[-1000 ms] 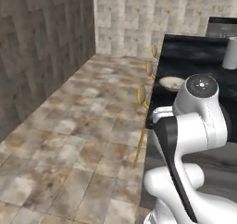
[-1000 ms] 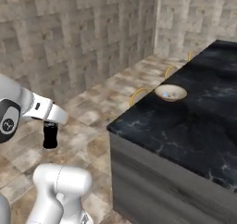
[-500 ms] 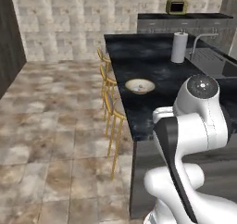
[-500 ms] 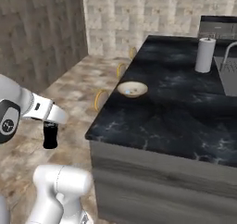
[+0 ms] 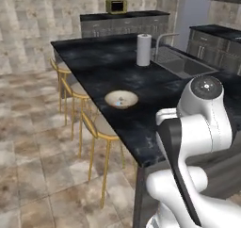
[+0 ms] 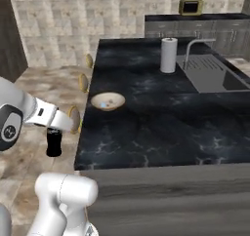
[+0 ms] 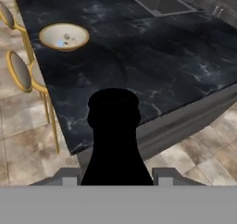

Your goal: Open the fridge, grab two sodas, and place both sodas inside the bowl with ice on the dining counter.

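A dark, slim-necked soda bottle (image 6: 53, 143) hangs in my gripper (image 6: 53, 131), which is shut on it, low to the left of the dining counter (image 6: 161, 113) and off its near corner. In the hand view the bottle (image 7: 114, 135) is a black silhouette between the fingertips of the gripper (image 7: 114, 176), with the counter's (image 7: 139, 56) near edge just beyond it. The bowl (image 5: 121, 99) with a tan rim and pale ice sits near the counter's (image 5: 108, 62) stool-side edge; it also shows as the bowl (image 6: 107, 101) and the bowl (image 7: 64, 36), well ahead of the bottle. The fridge is out of view.
Yellow-framed stools (image 5: 101, 128) (image 7: 21, 70) line the counter's left side. A paper towel roll (image 5: 143, 50) (image 6: 169, 55) stands beside the inset sink (image 5: 186, 64) (image 6: 210, 74) with its faucet. A back-wall counter carries a small yellow appliance (image 5: 116, 5). Tiled floor lies to the left.
The whole picture has swung as the base moved: the counter, bowl and sink now lie ahead and closer. The bottle stays in the shut gripper, in the same pose.
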